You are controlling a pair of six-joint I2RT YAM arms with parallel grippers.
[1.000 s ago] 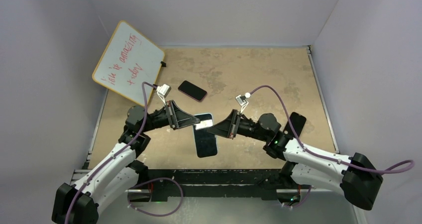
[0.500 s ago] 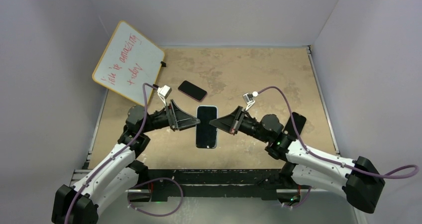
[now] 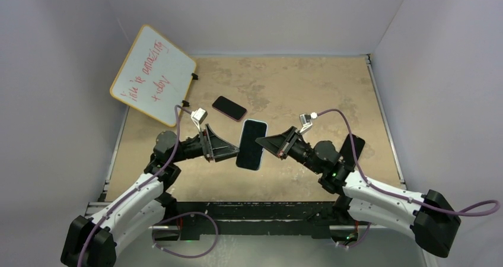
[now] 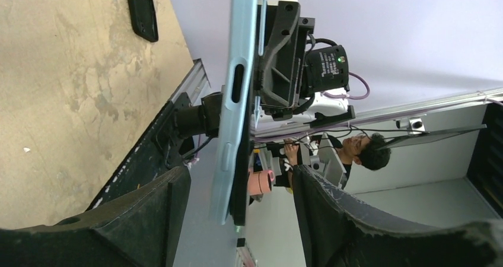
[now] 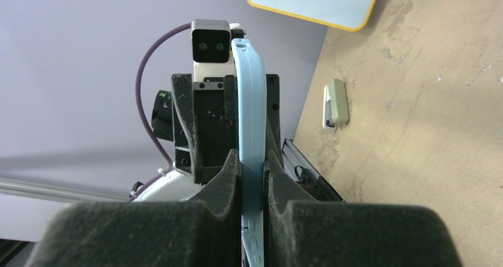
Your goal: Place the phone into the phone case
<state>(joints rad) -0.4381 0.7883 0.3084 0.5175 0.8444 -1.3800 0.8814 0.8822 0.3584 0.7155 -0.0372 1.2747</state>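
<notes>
A black phone [image 3: 251, 145] sits in a light blue phone case [image 4: 234, 101], held flat, face up, above the table between the two arms. My right gripper [image 3: 261, 142] is shut on the case's side, and the blue edge [image 5: 250, 124] runs up between its pads [image 5: 228, 172]. My left gripper [image 3: 232, 152] is open. Its fingers [image 4: 172, 190] stand on either side of the phone and case with a gap on both sides. In the left wrist view the black phone face [image 4: 243, 178] lies flat against the blue shell.
A dark phone with a reddish rim [image 3: 229, 107] lies on the table behind the arms. Another black slab [image 3: 354, 146] lies by the right arm. A yellow-framed whiteboard [image 3: 153, 74] leans at the back left. The table's front rail [image 3: 249, 210] runs below.
My left gripper has opened and let go of the phone and case. My right gripper has closed tighter on the case and carried it a little back and right, tilting it.
</notes>
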